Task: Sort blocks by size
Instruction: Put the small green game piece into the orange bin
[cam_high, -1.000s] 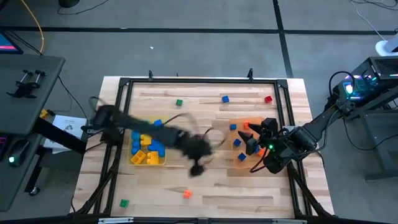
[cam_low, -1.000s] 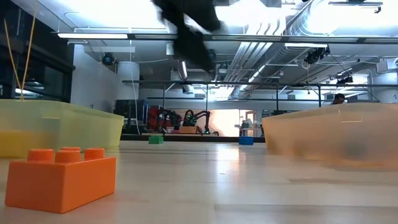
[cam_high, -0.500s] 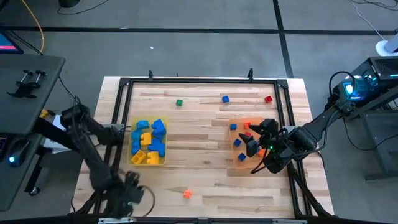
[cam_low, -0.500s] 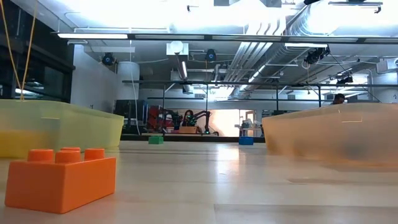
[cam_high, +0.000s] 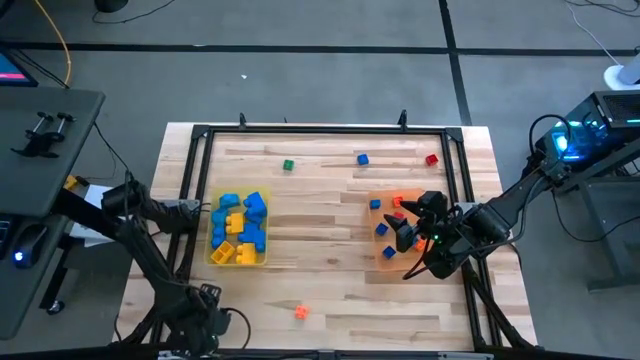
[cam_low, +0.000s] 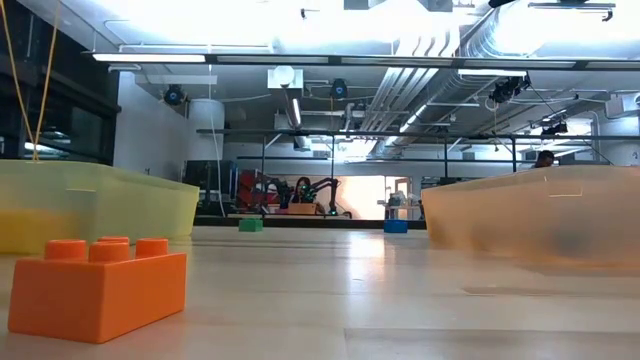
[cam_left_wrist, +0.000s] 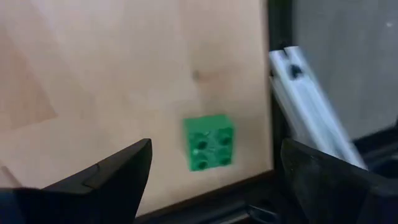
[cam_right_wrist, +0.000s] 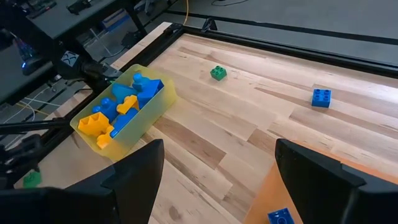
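My left gripper (cam_high: 205, 318) is open at the table's near left corner. It hides the small green block in the high view. In the left wrist view the green block (cam_left_wrist: 209, 142) lies flat on the wood, studs up, between my two fingers and clear of both. My right gripper (cam_high: 408, 243) is open and empty above the orange tray (cam_high: 372, 268), which holds small blue and red blocks. The yellow tray (cam_high: 213, 258) holds blue and yellow blocks (cam_right_wrist: 121, 102).
Loose blocks lie on the table: green (cam_high: 288, 165), blue (cam_high: 362, 158) and red (cam_high: 431, 159) near the far edge, and orange (cam_high: 300, 312) near the front, close to the low camera (cam_low: 95, 285). The black table frame (cam_left_wrist: 277, 74) runs right beside the green block.
My left gripper has swung fast from the table's middle to the near left corner and come down over the green block there. My right arm has kept still. No block has moved.
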